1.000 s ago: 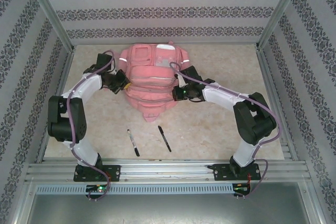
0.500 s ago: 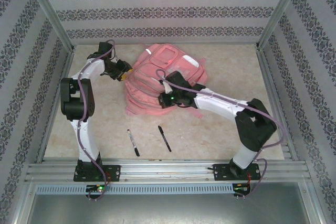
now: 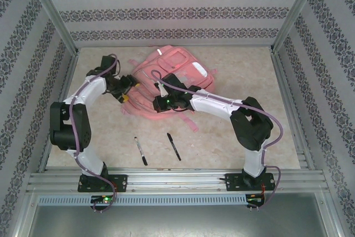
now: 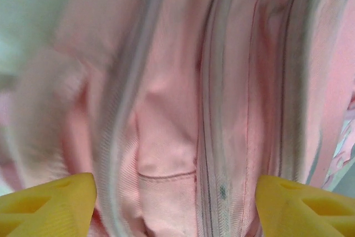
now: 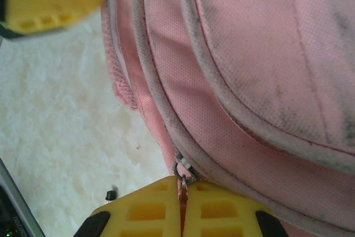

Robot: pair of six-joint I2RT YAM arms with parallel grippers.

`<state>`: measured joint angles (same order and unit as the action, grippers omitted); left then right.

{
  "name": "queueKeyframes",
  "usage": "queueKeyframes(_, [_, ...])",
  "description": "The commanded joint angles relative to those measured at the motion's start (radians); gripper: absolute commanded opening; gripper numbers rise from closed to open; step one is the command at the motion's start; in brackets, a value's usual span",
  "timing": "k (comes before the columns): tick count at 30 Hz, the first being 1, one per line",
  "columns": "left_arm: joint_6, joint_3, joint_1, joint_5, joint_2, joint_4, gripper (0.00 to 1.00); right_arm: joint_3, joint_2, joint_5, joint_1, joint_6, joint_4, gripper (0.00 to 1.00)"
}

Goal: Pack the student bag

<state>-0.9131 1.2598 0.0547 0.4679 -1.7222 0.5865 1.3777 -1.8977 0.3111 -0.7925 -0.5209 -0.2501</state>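
Showing the student bag (image 3: 178,66) from above, the top view places it flat and skewed on the table (image 3: 244,76), toward 12 o'clock from the table's middle. The left gripper (image 3: 127,89) stands at the bag's 9 o'clock edge, just beside the fabric. The right gripper (image 3: 160,104) sits over the bag's 7 o'clock part, its arm crossing the lower flank of the bag. Two pens, a white one (image 3: 140,151) with black ends to the left of a black one, lie at 6 o'clock from the bag, well apart from it and from both grippers.

Left wrist view: the left gripper (image 4: 177,209) has its jaws spread wide, and its yellow fingers (image 4: 50,203) stand at 7 and 5 o'clock of the picture. The blurred pink fabric and zip lines of the bag (image 4: 166,109) lie between and beyond them; whether either finger touches the cloth cannot be told.

Right wrist view: the right gripper (image 5: 183,208), at 6 o'clock, has its jaws pressed together on a pink zip pull (image 5: 182,186), whose metal ring joins the zip track of the bag (image 5: 266,54). The bag spreads from 12 to 4 o'clock. One yellow fingertip (image 5: 47,1) of the left gripper shows at 11 o'clock, just beside the bag's edge.
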Motion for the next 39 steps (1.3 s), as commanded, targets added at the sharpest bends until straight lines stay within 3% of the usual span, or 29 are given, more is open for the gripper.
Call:
queueKeyframes(1, [-0.164,-0.023,0.063,0.022,-0.001,-0.134,0.76,0.039,0.001,0.05,-0.025,-0.001,0.064,0.0])
queueKeyframes(4, [-0.202,-0.018,0.089,-0.003,-0.021,-0.152,0.71,0.031,0.003,0.046,-0.034,-0.005,0.094,0.0])
queueKeyframes(6, [-0.224,-0.034,0.108,-0.027,-0.025,-0.171,0.58,0.049,-0.007,0.051,-0.036,-0.004,0.082,0.0])
queueKeyframes(10, [-0.197,-0.042,0.118,-0.082,-0.021,-0.171,0.06,0.044,0.006,0.029,-0.038,-0.005,0.071,0.0])
queueKeyframes(11, [-0.175,-0.031,0.114,-0.108,-0.014,-0.149,0.0,0.035,0.014,0.015,-0.036,0.009,0.059,0.0])
queueKeyframes(15, [-0.109,-0.03,0.082,-0.136,0.023,-0.117,0.0,-0.05,0.071,-0.048,-0.003,0.081,-0.011,0.0])
queueKeyframes(19, [-0.075,-0.024,0.035,-0.071,0.023,-0.106,0.0,-0.199,0.16,-0.143,0.055,0.185,-0.044,0.0])
queueKeyframes(27, [0.076,0.017,0.001,-0.017,0.012,-0.036,0.0,-0.279,0.182,-0.234,0.374,0.246,-0.092,0.0])
queueKeyframes(30, [0.135,0.035,-0.003,0.021,0.007,0.007,0.0,-0.253,0.132,-0.2,0.488,0.206,-0.091,0.0])
queueKeyframes(32, [0.157,0.024,-0.003,0.04,0.012,0.015,0.0,-0.232,0.114,-0.094,0.55,0.169,-0.096,0.0])
queueKeyframes(35, [0.198,0.015,0.003,0.136,0.026,-0.004,0.01,-0.253,0.152,-0.009,0.575,0.148,-0.044,0.1])
queueKeyframes(36, [0.219,0.012,0.011,0.156,0.038,-0.005,0.08,-0.255,0.165,-0.002,0.575,0.153,-0.042,0.15])
queueKeyframes(37, [0.248,0.01,0.017,0.158,0.06,0.006,0.21,-0.256,0.185,0.002,0.574,0.158,-0.049,0.21])
queueKeyframes(38, [0.282,0.01,0.024,0.153,0.086,0.026,0.41,-0.256,0.208,-0.001,0.574,0.165,-0.065,0.26])
queueKeyframes(39, [0.306,0.01,0.027,0.152,0.109,0.044,0.48,-0.259,0.232,-0.02,0.573,0.173,-0.084,0.3])
